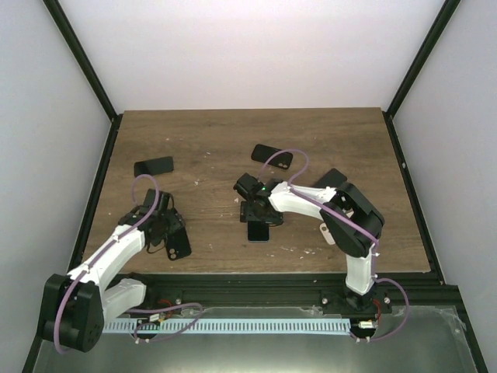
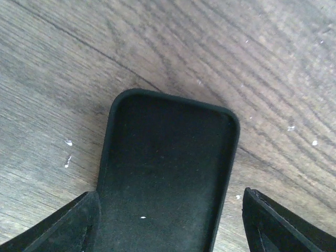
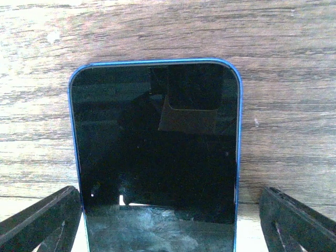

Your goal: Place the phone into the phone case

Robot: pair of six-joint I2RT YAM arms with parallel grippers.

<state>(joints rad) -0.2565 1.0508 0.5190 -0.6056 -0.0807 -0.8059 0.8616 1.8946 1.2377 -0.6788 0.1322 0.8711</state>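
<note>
The phone [image 3: 157, 157], with a dark screen facing up and a blue rim, lies flat on the wood. My right gripper [image 3: 170, 223] straddles its near end, open. One finger [image 3: 44, 220] sits close to the left edge and a gap shows on the right. From above, the phone [image 1: 258, 231] pokes out below that gripper [image 1: 260, 214]. The black phone case [image 2: 168, 173] lies hollow side up and empty. My left gripper [image 2: 168, 226] is open around it, with its left finger [image 2: 63, 228] at the case's edge and its right finger [image 2: 283, 226] apart. The case [image 1: 180, 245] is at the front left, under the left gripper [image 1: 171, 231].
Three other flat black phone-like items lie on the wooden table [image 1: 217, 140]: one at the left rear [image 1: 154, 165], one at the centre rear [image 1: 272, 155] and one beside the right arm [image 1: 330, 178]. Black frame posts and white walls bound the table.
</note>
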